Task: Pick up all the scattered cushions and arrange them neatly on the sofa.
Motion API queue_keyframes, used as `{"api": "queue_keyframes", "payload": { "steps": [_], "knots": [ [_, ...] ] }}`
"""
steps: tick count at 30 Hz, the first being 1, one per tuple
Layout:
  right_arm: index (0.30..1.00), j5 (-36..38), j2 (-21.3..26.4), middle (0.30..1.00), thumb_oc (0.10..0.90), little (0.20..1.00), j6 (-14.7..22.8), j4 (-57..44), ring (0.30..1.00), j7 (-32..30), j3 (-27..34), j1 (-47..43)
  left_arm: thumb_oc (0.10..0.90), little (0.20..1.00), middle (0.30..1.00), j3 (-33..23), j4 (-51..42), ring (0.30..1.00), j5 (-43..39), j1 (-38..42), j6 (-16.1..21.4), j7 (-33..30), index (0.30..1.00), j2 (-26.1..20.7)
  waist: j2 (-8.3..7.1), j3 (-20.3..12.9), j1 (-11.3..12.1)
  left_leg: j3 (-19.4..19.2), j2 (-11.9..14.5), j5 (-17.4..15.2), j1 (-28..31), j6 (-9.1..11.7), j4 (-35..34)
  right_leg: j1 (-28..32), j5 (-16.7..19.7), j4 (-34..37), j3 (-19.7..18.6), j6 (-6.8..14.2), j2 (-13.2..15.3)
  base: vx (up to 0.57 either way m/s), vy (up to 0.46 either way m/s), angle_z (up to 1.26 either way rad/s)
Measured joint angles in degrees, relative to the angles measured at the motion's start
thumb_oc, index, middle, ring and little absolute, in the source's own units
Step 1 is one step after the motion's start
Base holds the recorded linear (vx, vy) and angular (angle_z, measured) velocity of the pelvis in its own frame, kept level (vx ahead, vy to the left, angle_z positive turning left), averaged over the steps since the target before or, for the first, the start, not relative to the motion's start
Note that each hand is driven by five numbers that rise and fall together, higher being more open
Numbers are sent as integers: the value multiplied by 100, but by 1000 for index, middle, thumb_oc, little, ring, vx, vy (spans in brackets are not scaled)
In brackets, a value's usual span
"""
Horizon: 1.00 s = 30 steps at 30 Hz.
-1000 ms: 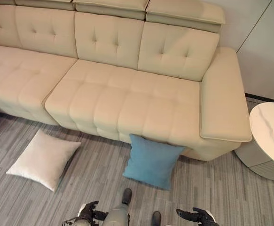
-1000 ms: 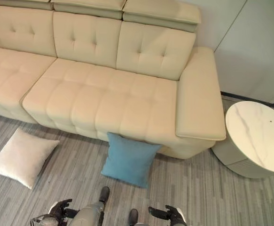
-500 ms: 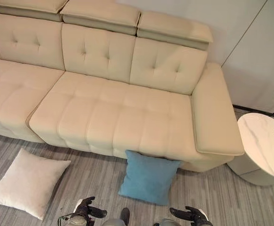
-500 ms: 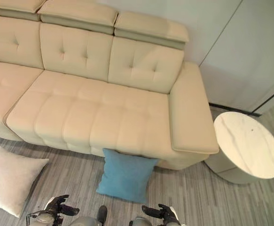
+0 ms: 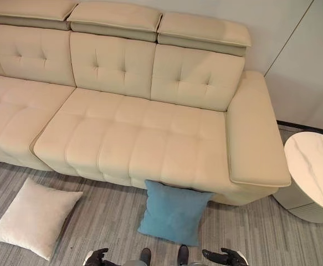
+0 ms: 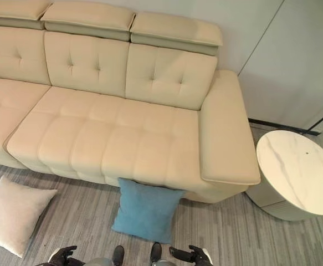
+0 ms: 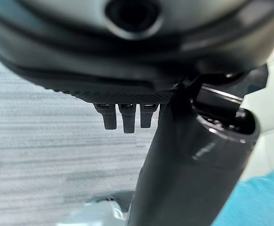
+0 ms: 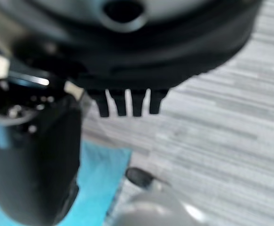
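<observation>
A blue cushion (image 5: pixel 172 213) stands on the carpet, leaning against the front of the beige sofa (image 5: pixel 150 138). To its left a cream cushion (image 5: pixel 34 217) lies flat on the floor. My left hand (image 5: pixel 96 256) and right hand (image 5: pixel 226 256) hang low near the floor, one on each side of the blue cushion and apart from it. Both are open and hold nothing. The left wrist view shows straight fingers (image 7: pixel 122 117) over carpet, with the blue cushion (image 7: pixel 256 202) off to one side. The right wrist view shows straight fingers (image 8: pixel 127 103) beside the blue cushion (image 8: pixel 99 179).
A round side table (image 5: pixel 316 169) with a marbled top stands right of the sofa's arm (image 5: pixel 255 138). Pale wall panels (image 6: pixel 294 55) rise behind it. Striped grey carpet (image 5: pixel 106 210) runs along the front of the sofa.
The camera has shifted, so the sofa and cushions sit differently in the picture. Both hands have sunk toward the bottom edge. Neither cushion has moved on the floor.
</observation>
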<state>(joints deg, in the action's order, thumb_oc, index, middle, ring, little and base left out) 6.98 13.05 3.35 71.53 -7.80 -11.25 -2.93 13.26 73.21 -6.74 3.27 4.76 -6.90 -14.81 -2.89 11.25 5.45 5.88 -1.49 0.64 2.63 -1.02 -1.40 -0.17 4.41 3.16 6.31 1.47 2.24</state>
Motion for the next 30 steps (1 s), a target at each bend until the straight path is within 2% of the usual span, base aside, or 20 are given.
{"api": "queue_keyframes", "payload": {
  "steps": [2, 3, 4, 6, 7, 8, 9, 11, 13, 14, 15, 17, 19, 21, 24, 26, 30],
  "knots": [
    [900, 21, 66, 900, 800, 900, 60, -2, 900, -60, 64, -163, 800, 900, 900, 11, -229, 900, -136, 193, 13, -17, 900, 8, 79, 50, -4, 36, 20, 4, -455, 61, 205, -386, 68, -35, 42, -60, -27, -292, -27, 8],
    [900, 52, 120, 900, 800, 900, 94, -2, 900, -111, 63, -249, 800, 900, 900, 36, -316, 900, -249, 332, 23, -39, 900, 19, 42, 70, -8, 64, 5, 0, -737, 69, 357, -624, 78, -139, 54, -63, -16, -302, -3, 13],
    [900, 118, 242, 900, 800, 900, 135, -53, 900, -242, 102, -561, 800, 900, 900, 51, -451, 900, -472, 667, 121, -126, 900, 53, 141, 299, -5, 97, -32, 39, -1265, 134, 618, -1123, 135, -397, 100, -108, -21, -355, 2, 10],
    [900, 264, 353, 900, 800, 900, 139, -174, 900, -384, 192, -922, 800, 900, 900, 126, -662, 900, -738, 1077, 167, -296, 900, 41, 209, 601, -34, 81, -76, 25, -1870, 175, 1024, -1777, 149, -809, 80, -116, 32, -182, 8, -6],
    [900, 338, 483, 900, 800, 900, 225, -396, 900, -502, 283, -1197, 800, 900, 900, 240, -924, 900, -910, 1317, 279, -445, 900, -56, 256, 803, -6, 92, -100, -72, -2490, 196, 1329, -2430, 22, -1189, -3, -74, 60, -175, 35, -19],
    [900, 344, 509, 900, 800, 900, 251, -452, 900, -533, 314, -1293, 800, 900, 900, 226, -956, 900, -916, 1433, 330, -470, 900, -69, 272, 902, -11, 82, -111, -60, -2553, 205, 1324, -2517, 52, -1228, -15, -62, 60, -269, 75, -21],
    [900, 483, 560, 900, 800, 900, 275, -691, 900, -804, 318, -1842, 800, 900, 900, 241, -1109, 900, -1242, 1998, 402, -712, 900, -123, 270, 1368, -132, 16, -172, 104, -2981, 227, 1366, -3058, 135, -1416, -153, -32, 115, -193, 67, -16],
    [900, 513, 604, 900, 800, 900, 350, -944, 900, -1111, 317, -2162, 800, 900, 900, 221, -1335, 900, -1536, 2245, 506, -926, 900, -148, 257, 1441, -159, -25, -173, 82, -3596, 156, 1527, -3693, 111, -1480, -210, -5, 144, -142, 44, -37],
    [900, 568, 623, 900, 800, 900, 377, -1001, 900, -1292, 284, -2626, 800, 900, 900, 247, -1477, 900, -1717, 2545, 535, -1055, 900, -162, 301, 1652, -233, -78, -163, 205, -3924, 83, 1618, -4034, 117, -1638, -199, 84, 166, -96, 39, -22],
    [900, 601, 618, 900, 800, 900, 382, -962, 900, -1357, 269, -2704, 800, 900, 900, 254, -1493, 900, -1776, 2621, 574, -1085, 900, -166, 290, 1706, -308, -72, -213, 185, -4059, 77, 1722, -4173, 160, -1775, -216, 47, 207, -93, 20, 11],
    [900, 770, 639, 900, 800, 900, 408, -990, 900, -1487, 276, -3080, 800, 900, 900, 411, -1602, 900, -1964, 2960, 679, -1228, 900, -194, 293, 1739, -353, -85, -267, 142, -4600, 98, 1985, -4715, 178, -1948, -352, 29, 207, 1, -5, 6],
    [900, 882, 701, 900, 800, 900, 463, -996, 900, -1601, 278, -3445, 800, 900, 900, 445, -1602, 900, -2055, 3327, 785, -1283, 900, -225, 305, 1809, -339, -115, -240, 120, -5020, 106, 2134, -5087, 187, -2005, -352, 24, 186, 25, -3, -9],
    [900, 1124, 849, 900, 800, 900, 503, -1123, 900, -1790, 268, -4055, 800, 900, 900, 603, -1612, 900, -2205, 3962, 809, -1444, 900, -283, 306, 1992, -389, -163, -257, 186, -5595, 150, 2240, -5630, 367, -2019, -433, 22, 185, -20, 0, -4],
    [900, 1272, 1061, 900, 800, 900, 665, -1203, 900, -1916, 270, -4664, 800, 900, 900, 691, -1774, 900, -2253, 4452, 843, -1510, 900, -402, 306, 2040, -396, -213, -258, 219, -6164, 187, 2339, -6178, 489, -2037, -505, 32, 164, -20, -6, -6],
    [900, 1490, 1190, 900, 800, 900, 790, -1214, 900, -2006, 242, -5211, 800, 900, 900, 734, -1777, 900, -2263, 4863, 875, -1523, 900, -510, 302, 2063, -413, -214, -251, 257, -6511, 156, 2369, -6498, 635, -1998, -513, -80, 149, -5, -30, -2],
    [900, 1617, 1284, 900, 800, 900, 806, -1289, 900, -2018, 102, -5396, 800, 900, 900, 839, -1790, 900, -2289, 5030, 887, -1565, 900, -592, 302, 2054, -421, -207, -244, 259, -6543, 161, 2282, -6577, 599, -2029, -502, -125, 153, 16, -33, 3],
    [900, 1862, 1661, 900, 800, 900, 979, -1856, 900, -1953, -213, -5990, 800, 900, 900, 982, -2203, 900, -2299, 5746, 921, -1648, 900, -1069, 304, 2051, -454, -28, -254, 348, -7089, 277, 2155, -7188, 532, -2134, -402, -144, 160, 44, -25, 13]
  ]
}}
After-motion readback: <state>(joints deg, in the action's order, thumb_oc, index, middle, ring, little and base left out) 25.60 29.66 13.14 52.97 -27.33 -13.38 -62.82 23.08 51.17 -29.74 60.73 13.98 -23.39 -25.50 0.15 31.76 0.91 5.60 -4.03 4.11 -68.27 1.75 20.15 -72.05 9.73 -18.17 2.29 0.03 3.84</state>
